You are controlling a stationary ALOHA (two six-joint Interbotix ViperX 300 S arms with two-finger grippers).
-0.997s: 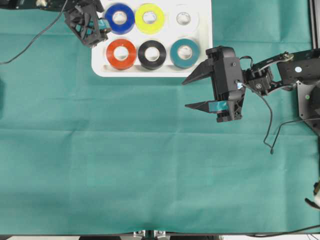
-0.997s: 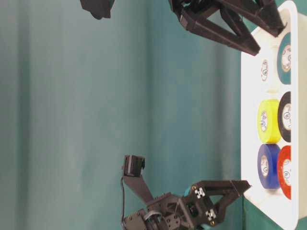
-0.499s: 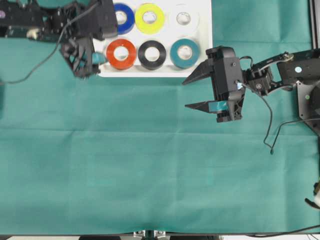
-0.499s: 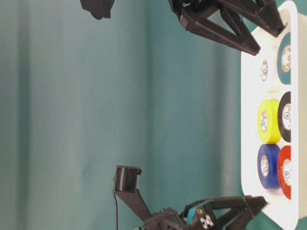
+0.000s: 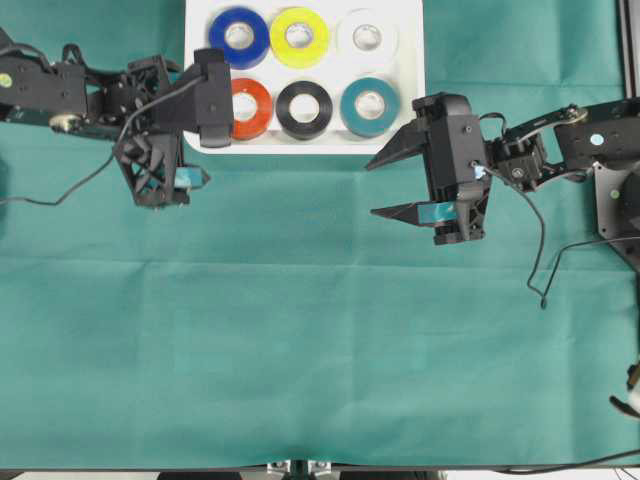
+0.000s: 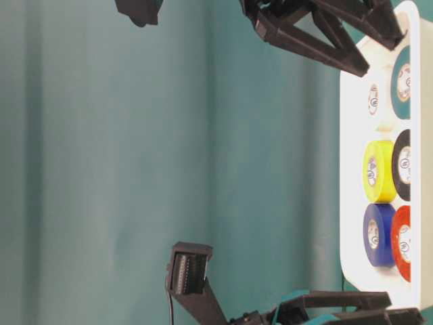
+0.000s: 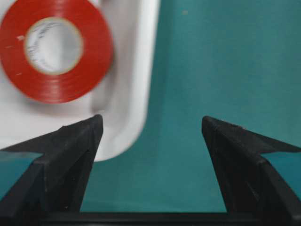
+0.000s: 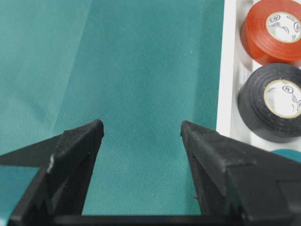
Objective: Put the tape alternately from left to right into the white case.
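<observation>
Left pincer (image 5: 160, 185) has drawn back off the white case (image 5: 410, 100) — both pincers gape empty, all six rolls lie inside.

Two robot arms of matte black plastic and metal. The left gripper (image 5: 160, 185) has a boxy black housing with open lattice-like framing and a small teal patch on one finger. A thin black cable (image 5: 75, 185) loops from its arm. The right gripper (image 5: 385, 187) has two long, tapering, wedge-shaped black fingers, one bearing a teal strip. Black cables (image 5: 535, 240) curl beside its wrist, near silver screws and a small white dot.
</observation>
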